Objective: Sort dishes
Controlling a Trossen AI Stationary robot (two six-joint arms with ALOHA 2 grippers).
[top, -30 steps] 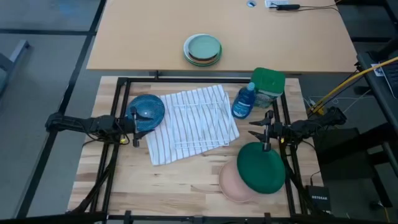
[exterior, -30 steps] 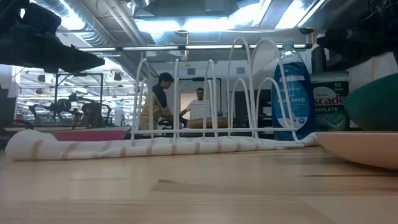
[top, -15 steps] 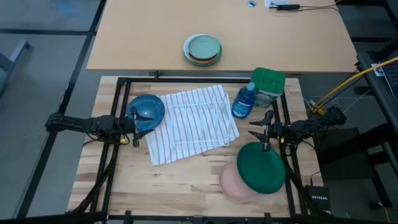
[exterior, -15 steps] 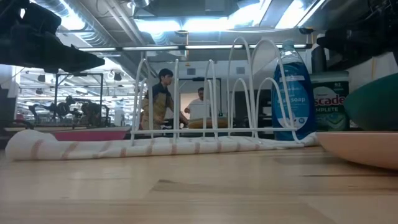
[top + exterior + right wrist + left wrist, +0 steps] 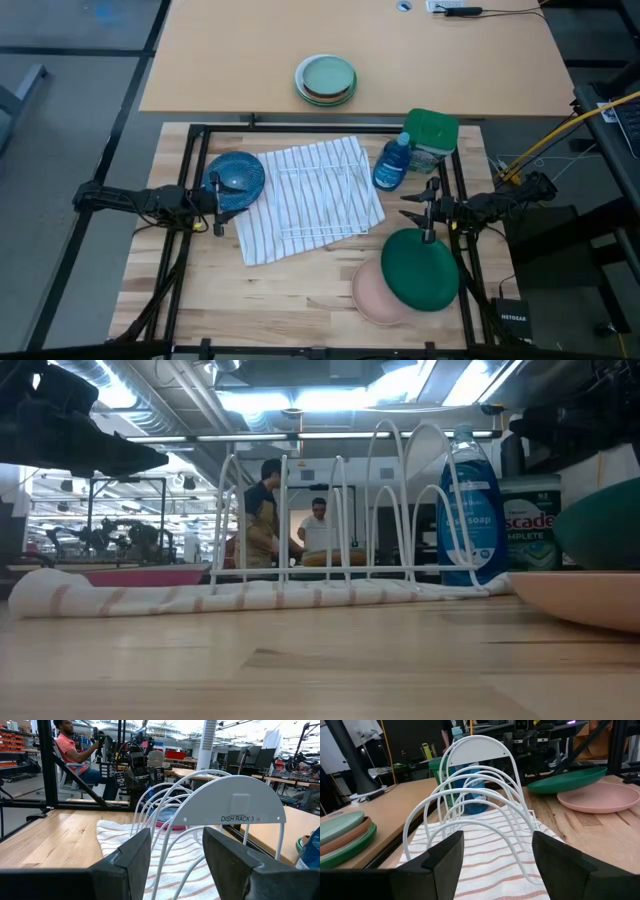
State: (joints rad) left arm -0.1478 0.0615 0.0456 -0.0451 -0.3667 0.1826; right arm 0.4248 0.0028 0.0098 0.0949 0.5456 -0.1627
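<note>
The glossy blue bowl (image 5: 238, 176) sits at the table's left on the magenta plate, whose rim shows in the low view (image 5: 140, 575) and under the bowl in the right wrist view (image 5: 167, 824). The dark green plate (image 5: 420, 270) lies tilted on the pale salmon-pink plate (image 5: 372, 295) at the near right. My left gripper (image 5: 218, 200) is open and empty, raised over the bowl's near edge. My right gripper (image 5: 420, 208) is open and empty, raised just beyond the green plate's far edge. Both point at the white wire dish rack (image 5: 318, 188).
The rack stands on a striped towel (image 5: 270, 235) at the table's middle. A blue soap bottle (image 5: 392, 163) and a green box (image 5: 432, 133) stand at the far right. Stacked plates, a mint-green one on top, sit on the far table. People show in the room behind (image 5: 262, 510).
Neither arm nor any dish has moved. A person in the room behind has stepped a little to the right in the low view.
</note>
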